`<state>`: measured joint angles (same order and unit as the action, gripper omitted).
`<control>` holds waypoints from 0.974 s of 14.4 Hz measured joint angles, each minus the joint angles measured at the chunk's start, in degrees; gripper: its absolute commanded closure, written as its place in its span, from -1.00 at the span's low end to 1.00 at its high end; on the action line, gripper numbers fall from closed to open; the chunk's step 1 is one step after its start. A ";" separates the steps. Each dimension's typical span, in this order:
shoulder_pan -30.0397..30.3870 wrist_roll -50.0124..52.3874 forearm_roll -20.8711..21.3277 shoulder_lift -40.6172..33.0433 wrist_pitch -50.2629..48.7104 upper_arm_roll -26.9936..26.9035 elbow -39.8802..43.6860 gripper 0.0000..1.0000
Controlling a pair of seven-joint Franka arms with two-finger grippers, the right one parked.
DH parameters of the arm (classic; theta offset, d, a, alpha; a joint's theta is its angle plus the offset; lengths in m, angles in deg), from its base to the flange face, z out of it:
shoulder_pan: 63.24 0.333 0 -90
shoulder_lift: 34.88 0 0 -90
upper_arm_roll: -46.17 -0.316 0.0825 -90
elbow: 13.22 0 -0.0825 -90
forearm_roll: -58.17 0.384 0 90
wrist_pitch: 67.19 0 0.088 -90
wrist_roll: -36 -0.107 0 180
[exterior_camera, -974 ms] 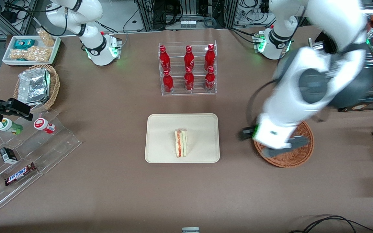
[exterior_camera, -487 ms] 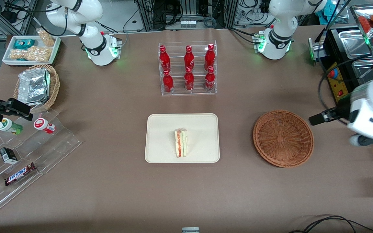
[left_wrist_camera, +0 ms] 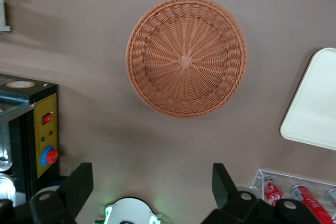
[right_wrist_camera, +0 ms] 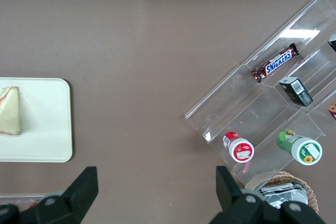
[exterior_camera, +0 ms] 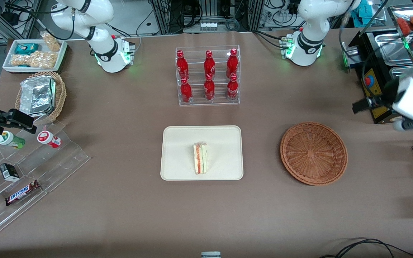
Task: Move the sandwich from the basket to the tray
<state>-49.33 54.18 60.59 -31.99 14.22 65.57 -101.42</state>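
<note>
The sandwich [exterior_camera: 200,158] [right_wrist_camera: 10,111], a pale wedge with red and green layers, lies on the cream tray [exterior_camera: 181,143] [right_wrist_camera: 47,129] near its middle. The reddish-brown wicker basket [exterior_camera: 314,153] [left_wrist_camera: 186,56] sits beside the tray toward the working arm's end, with nothing in it. My left gripper [exterior_camera: 403,125] [left_wrist_camera: 152,182] hangs above the table, past the basket at the working arm's end and a little farther from the front camera. It is open, with only bare table between its fingers [left_wrist_camera: 79,182].
A black control box with a red button [exterior_camera: 373,93] [left_wrist_camera: 44,135] stands close to the gripper. A clear rack of red bottles [exterior_camera: 208,75] is farther from the camera than the tray. A foil-filled tan basket [exterior_camera: 41,95] and stepped acrylic shelf [exterior_camera: 31,168] lie toward the parked arm's end.
The left arm has swung from above the basket out to the working arm's end of the table, then drawn farther from the camera. The sandwich has stayed on the tray.
</note>
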 measured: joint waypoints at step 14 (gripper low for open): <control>-5.17 -5.54 0.28 -2.04 -3.55 -6.61 3.72 -1.00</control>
<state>-54.50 48.65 60.87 -34.03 10.68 58.96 -97.70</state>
